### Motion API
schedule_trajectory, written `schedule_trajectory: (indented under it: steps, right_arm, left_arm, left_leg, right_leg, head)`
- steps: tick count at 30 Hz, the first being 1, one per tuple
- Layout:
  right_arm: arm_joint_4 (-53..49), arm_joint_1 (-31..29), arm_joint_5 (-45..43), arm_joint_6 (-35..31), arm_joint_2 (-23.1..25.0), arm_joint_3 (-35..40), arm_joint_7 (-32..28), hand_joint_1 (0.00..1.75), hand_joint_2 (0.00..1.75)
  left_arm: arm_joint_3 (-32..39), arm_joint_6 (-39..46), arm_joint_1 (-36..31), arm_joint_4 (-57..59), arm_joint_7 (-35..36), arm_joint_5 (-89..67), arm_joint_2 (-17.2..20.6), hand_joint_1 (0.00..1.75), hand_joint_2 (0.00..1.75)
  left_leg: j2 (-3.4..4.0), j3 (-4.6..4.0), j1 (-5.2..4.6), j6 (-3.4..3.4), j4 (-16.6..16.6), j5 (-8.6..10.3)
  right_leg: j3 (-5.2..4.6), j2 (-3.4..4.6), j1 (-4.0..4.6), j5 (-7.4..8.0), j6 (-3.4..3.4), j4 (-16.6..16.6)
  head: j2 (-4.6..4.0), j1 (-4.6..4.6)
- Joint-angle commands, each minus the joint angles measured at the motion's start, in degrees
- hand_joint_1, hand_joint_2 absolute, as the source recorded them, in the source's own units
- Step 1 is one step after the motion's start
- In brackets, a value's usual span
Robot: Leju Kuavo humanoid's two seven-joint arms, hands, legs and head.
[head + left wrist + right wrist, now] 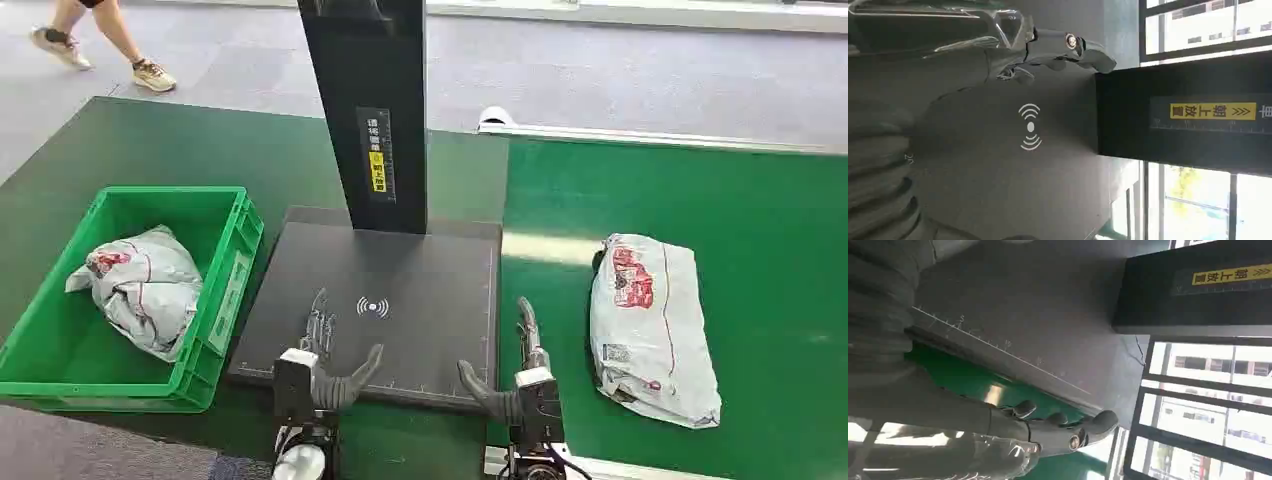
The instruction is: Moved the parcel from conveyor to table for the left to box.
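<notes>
Nearest, left hand [325, 365] and right hand [510, 380] raised side by side over the near edge of a dark grey scanning plate [420, 330], fingers [318, 325] spread wide, thumbs turned inward, nothing held. Matte and flat, that plate, printed with a white wireless symbol [372, 307] and a fine ruler scale along its border. Beneath and around, smooth green table [300, 170] at left, green conveyor [760, 220] at right with a faint glossy sheen. On the conveyor, just right of the plate, a crumpled grey plastic parcel [650, 325] with red print, lying flat, untouched. At left, a green plastic crate [225, 290] with ribbed walls, holding another wrinkled grey bag [140, 285]. Farther back, a black upright post [365, 110] with a yellow label, rising from the plate. Beyond, grey carpet floor [600, 80] and a person's legs [100, 40] in sneakers.
</notes>
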Motion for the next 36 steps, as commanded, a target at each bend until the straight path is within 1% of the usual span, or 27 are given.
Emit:
schedule_trajectory:
  steps: [1,25,27,28,29,30,32,33,34,35,36]
  right_arm:
    - [1.9,-1.4,-0.1,0.2,-0.2,-0.8,0.2,0.0,1.75]
    - [1.8,-1.0,-0.2,0.4,-0.6,-0.1,-0.1,0.0,1.75]
    - [0.2,-0.8,1.3,-1.9,-1.2,-0.4,-0.5,0.0,1.75]
    - [-1.4,-1.0,3.6,-5.3,-1.9,-1.3,-0.4,0.0,1.75]
    - [-3.0,-1.0,5.1,-6.7,-2.5,-1.9,0.4,0.0,1.75]
    - [-7.1,-1.1,9.5,-10.8,-4.3,-4.5,3.0,0.0,1.75]
    - [-13.0,-0.9,14.4,-13.5,-6.9,-9.4,7.9,0.0,1.75]
    - [-14.5,-1.0,17.2,-14.1,-8.2,-12.1,11.3,0.0,1.75]
    - [-15.7,-1.5,18.2,-13.6,-9.4,-14.8,14.5,0.0,1.75]
    - [-16.0,-2.0,18.9,-11.7,-10.3,-17.6,16.5,0.0,1.75]
    - [-13.3,-3.9,21.2,-9.4,-12.4,-20.8,21.3,0.0,1.75]
  left_arm:
    - [-0.2,-0.1,-1.6,3.1,0.2,0.0,0.8,0.0,1.75]
    - [-0.3,0.5,-1.0,2.1,0.2,0.2,1.1,0.0,1.75]
    - [-0.4,0.7,-0.8,1.6,0.2,0.0,1.1,0.0,1.75]
    - [-0.4,0.9,-0.7,1.4,0.2,-0.1,1.2,0.0,1.75]
    - [-0.5,1.1,-0.5,1.2,0.2,-0.2,1.2,0.0,1.75]
    - [-0.5,1.1,-0.2,0.8,0.2,-0.4,1.3,0.0,1.75]
    - [-0.6,0.8,0.6,0.2,0.2,-0.5,1.6,0.0,1.75]
    - [-0.8,0.7,1.0,0.1,0.2,-0.8,1.5,0.0,1.75]
    - [-0.9,0.5,1.3,-0.1,0.2,-0.9,1.5,0.0,1.75]
    - [-1.1,0.5,1.4,0.0,0.2,-0.9,1.5,0.0,1.75]
    - [-1.6,0.8,1.2,0.5,0.2,-1.1,1.5,0.0,1.75]
  left_leg:
    - [-0.02,0.08,0.02,0.04,-0.1,0.06]
    - [-0.01,0.07,0.02,0.02,-0.1,0.03]
    - [-0.02,0.09,0.02,0.03,-0.1,0.03]
    - [-0.01,0.06,0.01,0.02,-0.1,0.02]
    - [-0.01,0.03,-0.01,0.02,0.0,0.02]
    - [-0.04,0.01,0.0,0.04,-0.1,0.03]
    - [-0.09,-0.01,-0.02,0.07,0.0,0.05]
    - [-0.09,-0.03,-0.05,0.06,0.0,0.04]
    - [-0.14,-0.03,-0.05,0.09,0.0,0.06]
    - [-0.16,-0.05,-0.07,0.09,0.0,0.05]
    - [-0.13,-0.03,-0.08,0.07,0.0,0.04]
  right_leg:
    - [0.1,0.0,0.03,0.07,-0.02,-0.2]
    - [0.09,0.01,0.03,0.04,-0.01,-0.1]
    - [0.11,0.01,0.03,0.05,-0.02,-0.1]
    - [0.07,0.01,0.02,0.03,-0.01,-0.1]
    - [0.03,0.01,-0.01,0.02,-0.01,0.0]
    - [0.03,-0.01,0.0,0.04,-0.01,-0.1]
    - [0.03,-0.06,-0.01,0.04,0.01,-0.1]
    - [-0.01,-0.07,-0.05,0.02,0.02,0.0]
    - [0.04,-0.11,-0.04,0.05,0.04,-0.1]
    - [0.02,-0.13,-0.06,0.03,0.06,-0.1]
    - [0.01,-0.11,-0.1,0.02,0.06,0.0]
  head:
    - [0.02,0.0]
    - [0.02,0.0]
    - [0.02,0.0]
    - [0.02,-0.02]
    - [0.02,0.0]
    - [0.0,-0.02]
    - [0.02,-0.02]
    - [0.02,-0.02]
    - [0.02,-0.02]
    - [0.0,-0.02]
    - [0.0,0.0]
